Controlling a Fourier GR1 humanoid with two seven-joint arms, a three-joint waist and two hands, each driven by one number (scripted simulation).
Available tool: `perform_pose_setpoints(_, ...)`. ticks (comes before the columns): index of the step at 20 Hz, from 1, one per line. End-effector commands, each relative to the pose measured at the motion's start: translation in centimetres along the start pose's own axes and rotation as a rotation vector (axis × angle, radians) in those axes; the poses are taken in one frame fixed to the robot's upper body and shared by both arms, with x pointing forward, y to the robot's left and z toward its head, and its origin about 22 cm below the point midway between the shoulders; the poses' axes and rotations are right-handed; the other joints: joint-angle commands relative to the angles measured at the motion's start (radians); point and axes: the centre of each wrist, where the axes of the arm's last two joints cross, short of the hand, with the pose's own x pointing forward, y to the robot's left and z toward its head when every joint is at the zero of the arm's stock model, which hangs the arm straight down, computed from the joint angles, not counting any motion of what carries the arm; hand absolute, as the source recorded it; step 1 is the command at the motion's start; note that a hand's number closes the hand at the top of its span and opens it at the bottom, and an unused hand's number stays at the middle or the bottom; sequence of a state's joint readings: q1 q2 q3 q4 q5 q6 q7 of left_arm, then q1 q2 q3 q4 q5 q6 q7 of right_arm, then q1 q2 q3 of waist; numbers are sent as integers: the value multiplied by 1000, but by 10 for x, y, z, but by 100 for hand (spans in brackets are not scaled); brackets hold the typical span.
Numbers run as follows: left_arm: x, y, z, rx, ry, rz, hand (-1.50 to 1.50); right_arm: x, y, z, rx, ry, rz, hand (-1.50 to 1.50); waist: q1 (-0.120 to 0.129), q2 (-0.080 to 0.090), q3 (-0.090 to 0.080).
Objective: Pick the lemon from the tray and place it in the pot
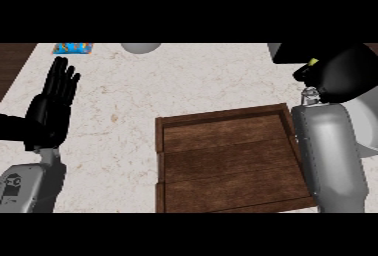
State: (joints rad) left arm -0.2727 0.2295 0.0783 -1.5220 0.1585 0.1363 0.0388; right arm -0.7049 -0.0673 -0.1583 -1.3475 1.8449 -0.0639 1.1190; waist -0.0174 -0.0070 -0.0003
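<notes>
The wooden tray [229, 165] lies at the lower middle of the counter with nothing on its boards. My right hand [343, 70] is beyond the tray's far right corner, at the upper right, with its fingers curled. A small sliver of yellow, the lemon [313, 61], shows at the hand's left edge; the hand hides the remainder. A pale grey rounded shape [367, 125], seemingly the pot, shows at the right edge, mostly hidden by my right forearm. My left hand [50, 107] rests open at the left, fingers up, well away from the tray.
A blue packet [71, 48] lies at the counter's far left corner. A grey round object [141, 47] sits at the far edge, cut off by the view. Dark wood borders the counter at the upper left.
</notes>
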Motion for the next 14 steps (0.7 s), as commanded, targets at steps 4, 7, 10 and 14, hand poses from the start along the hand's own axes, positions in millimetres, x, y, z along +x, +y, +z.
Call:
perform_pose_setpoints(4, -10, 9, 8, 11, -8, 8, 0, -85, -18, -24, -13, 165, -13, 150, -12, -1, 0)
perform_pose_setpoints(7, -4, 2, -3, -17, 0, 20, 0, -124, -4, -29, -11, 160, -29, 150, 3, 5, 0)
perform_pose_setpoints(10, -15, -10, 20, -4, 0, 22, 0, -161, 5, -51, 8, 143, -22, 150, 10, 5, 1)
perform_pose_setpoints(14, 4, 5, -14, -22, 6, 8, 0, -179, 23, -60, 28, 155, 5, 150, 13, 7, 0)
